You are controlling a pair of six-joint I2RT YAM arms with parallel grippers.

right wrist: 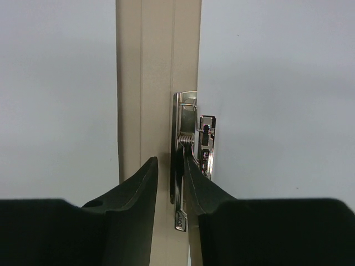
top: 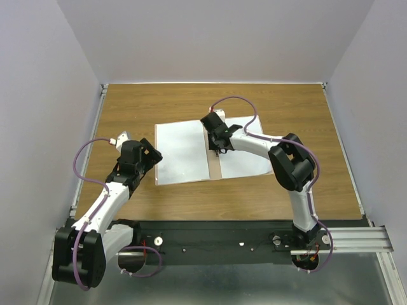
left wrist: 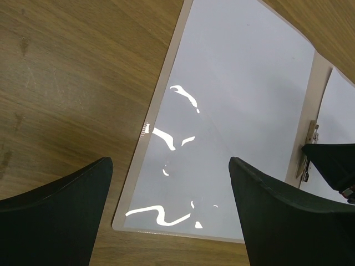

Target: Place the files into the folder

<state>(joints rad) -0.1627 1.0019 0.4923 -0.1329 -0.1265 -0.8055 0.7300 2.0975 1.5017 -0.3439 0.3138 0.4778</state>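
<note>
The folder lies open on the table, its pinkish-tan spine (top: 213, 164) running front to back. Its left half (top: 181, 152) looks white under a glossy clear leaf (left wrist: 233, 100). A white sheet (top: 245, 159) lies on the right half. A metal clip (right wrist: 191, 127) sits on the spine (right wrist: 144, 83). My right gripper (right wrist: 170, 160) is down at the spine, jaws a narrow gap apart, straddling the clip's lever (right wrist: 178, 213), which lies against the right finger. My left gripper (left wrist: 171, 160) is wide open and empty above the folder's near left corner (left wrist: 125, 221).
The wooden table (top: 127, 108) is bounded by white walls at the left, back and right. A black rail (top: 222, 238) runs along the near edge. My right gripper's tip shows in the left wrist view (left wrist: 333, 166) beside the clip (left wrist: 309, 145).
</note>
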